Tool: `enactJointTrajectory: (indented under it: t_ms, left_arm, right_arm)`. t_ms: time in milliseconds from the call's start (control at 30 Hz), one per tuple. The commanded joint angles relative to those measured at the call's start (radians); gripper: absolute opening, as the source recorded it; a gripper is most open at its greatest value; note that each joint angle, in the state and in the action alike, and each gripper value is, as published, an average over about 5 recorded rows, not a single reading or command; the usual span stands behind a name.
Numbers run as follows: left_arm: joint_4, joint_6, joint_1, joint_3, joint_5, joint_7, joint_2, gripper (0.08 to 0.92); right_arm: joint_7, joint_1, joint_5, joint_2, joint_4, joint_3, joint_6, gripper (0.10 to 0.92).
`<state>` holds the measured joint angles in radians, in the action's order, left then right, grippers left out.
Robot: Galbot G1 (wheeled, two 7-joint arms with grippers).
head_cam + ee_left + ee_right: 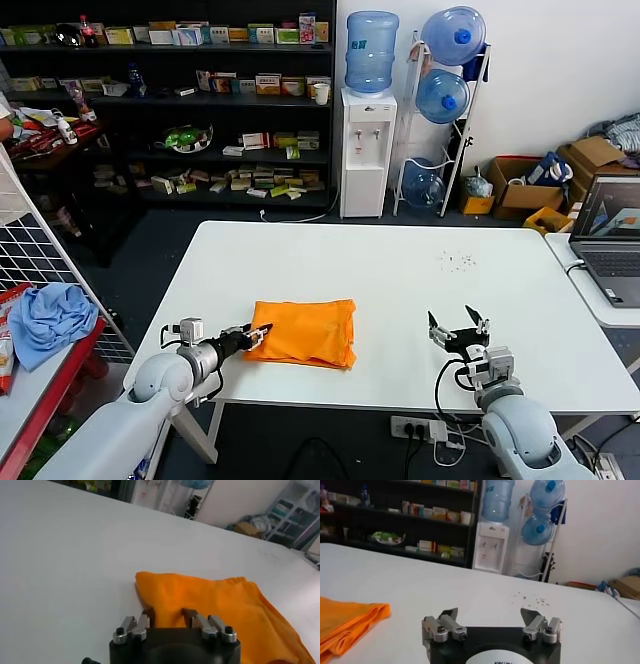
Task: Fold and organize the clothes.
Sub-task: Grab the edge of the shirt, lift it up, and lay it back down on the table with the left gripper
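Left tool (262, 333) sits at the near left edge of the orange T-shirt (305, 332), its fingers (148, 615) about half open and closing on a bit of the fabric's edge, as the left wrist view shows. That shirt lies as a folded, roughly rectangular bundle on the white worktop (400, 270), towards the robot's left of centre and close to the near edge. The bite looks shallow and may take only the top layers; if the arm lifts or drags from here, the cloth could slip out or the lower folds could stay behind and the bundle come apart. A pull towards the near edge might also drag the shirt off the worktop. The left arm reaches in low and nearly level with the surface, forearm pointing across towards the shirt. Right tool (459, 325) waits well apart from the shirt, over bare worktop on the robot's right, fingers spread wide and holding nothing, its arm bent upward from below the near edge.
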<state>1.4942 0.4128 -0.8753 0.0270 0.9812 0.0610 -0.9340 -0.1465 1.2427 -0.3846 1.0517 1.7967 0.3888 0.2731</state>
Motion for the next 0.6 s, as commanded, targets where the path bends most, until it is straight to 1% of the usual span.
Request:
enactJointTrajectory:
  t_ms: [33, 200, 300, 433, 600]
  left_arm:
    - [0.014, -0.025, 0.000, 0.009, 0.041, 0.010, 0.002, 0.352]
    - [0.054, -0.024, -0.027, 0.023, 0.044, -0.003, 0.033, 0.205]
    - [0.086, -0.016, -0.050, 0.041, 0.045, -0.011, 0.067, 0.142]
    - [0.114, 0.008, -0.083, 0.075, 0.029, -0.031, 0.137, 0.129]
    - [0.108, 0.036, -0.107, 0.124, -0.050, -0.053, 0.247, 0.129]
  right_arm:
    - [-0.002, -0.001, 0.005, 0.003, 0.000, -0.005, -0.001, 0.823]
    - [-0.004, -0.007, 0.009, 0.008, -0.003, -0.011, -0.002, 0.823]
    - [-0.004, -0.015, 0.013, 0.007, -0.005, -0.022, -0.002, 0.823]
    - [-0.004, -0.032, 0.014, 0.009, -0.012, -0.042, -0.004, 0.823]
    - [-0.002, -0.051, 0.014, 0.016, -0.024, -0.073, -0.010, 0.823]
